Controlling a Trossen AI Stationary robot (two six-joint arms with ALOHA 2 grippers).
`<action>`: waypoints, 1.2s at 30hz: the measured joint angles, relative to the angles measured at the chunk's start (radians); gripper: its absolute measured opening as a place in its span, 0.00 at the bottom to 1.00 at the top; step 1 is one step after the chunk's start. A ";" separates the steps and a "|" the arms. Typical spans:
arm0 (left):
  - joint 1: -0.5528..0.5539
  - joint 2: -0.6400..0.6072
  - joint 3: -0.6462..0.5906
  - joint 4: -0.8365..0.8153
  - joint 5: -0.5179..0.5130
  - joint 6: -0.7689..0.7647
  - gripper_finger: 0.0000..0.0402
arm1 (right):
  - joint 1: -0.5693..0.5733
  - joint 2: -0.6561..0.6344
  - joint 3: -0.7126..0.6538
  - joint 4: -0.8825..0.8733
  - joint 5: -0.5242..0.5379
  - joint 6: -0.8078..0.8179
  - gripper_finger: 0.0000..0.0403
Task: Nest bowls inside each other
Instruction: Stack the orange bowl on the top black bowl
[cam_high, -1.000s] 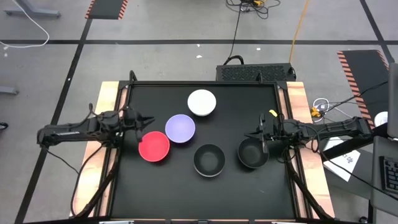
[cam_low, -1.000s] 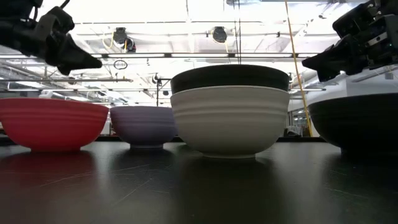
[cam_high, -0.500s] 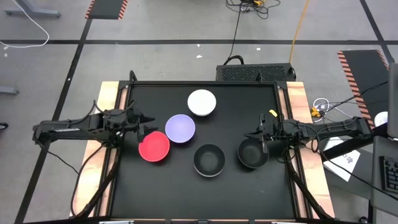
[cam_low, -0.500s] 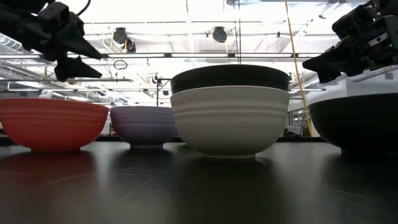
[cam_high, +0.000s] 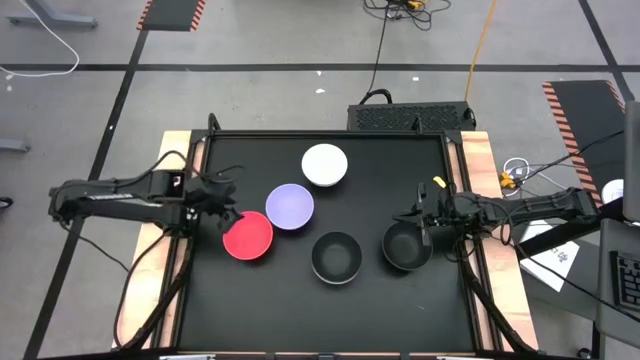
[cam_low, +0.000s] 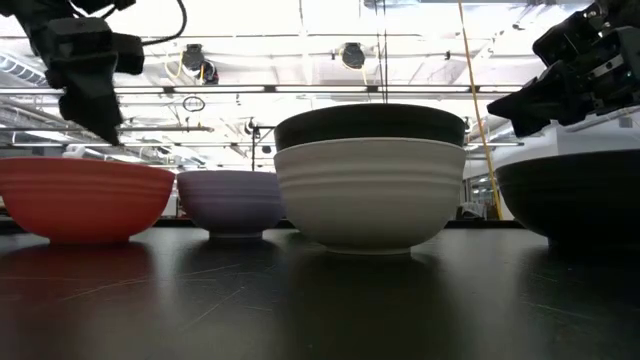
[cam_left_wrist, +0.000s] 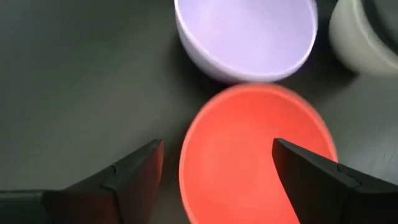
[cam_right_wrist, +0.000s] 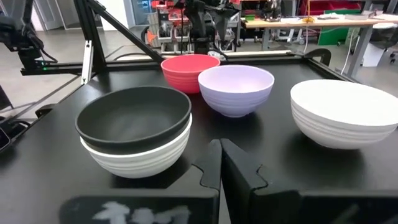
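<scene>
The red bowl (cam_high: 247, 237) stands on its base at the table's left, with the purple bowl (cam_high: 290, 206) just behind it and a white bowl (cam_high: 325, 165) farther back. A black bowl sits nested in a white one (cam_high: 336, 257) near the middle. Another black bowl (cam_high: 406, 248) stands at the right. My left gripper (cam_left_wrist: 216, 148) is open and points down just above the red bowl (cam_left_wrist: 258, 155). One finger is over its inside and one is outside its left rim. My right gripper (cam_high: 421, 224) is shut, above the right black bowl's far rim.
The black table top (cam_high: 230, 300) has raised edges and wooden side strips (cam_high: 165, 170). The near part of the table is bare. In the right wrist view the red bowl (cam_right_wrist: 189, 70), purple bowl (cam_right_wrist: 236, 88) and white bowl (cam_right_wrist: 345, 111) stand in a row behind the nested pair (cam_right_wrist: 134, 127).
My left gripper has opened. It has also tipped from slanting forward to pointing down, and has drawn back a little toward the table's left edge, over the red bowl's left rim. No bowl has moved.
</scene>
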 joint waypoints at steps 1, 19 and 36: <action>0.000 0.017 0.002 -0.017 0.015 0.007 0.74 | 0.000 0.000 0.000 -0.005 0.000 0.000 0.00; 0.000 0.209 0.002 -0.059 0.028 -0.003 0.73 | 0.000 0.000 0.000 -0.009 0.000 0.000 0.00; 0.003 0.242 0.000 -0.043 -0.014 0.003 0.73 | 0.000 0.000 0.000 -0.011 -0.001 0.023 0.00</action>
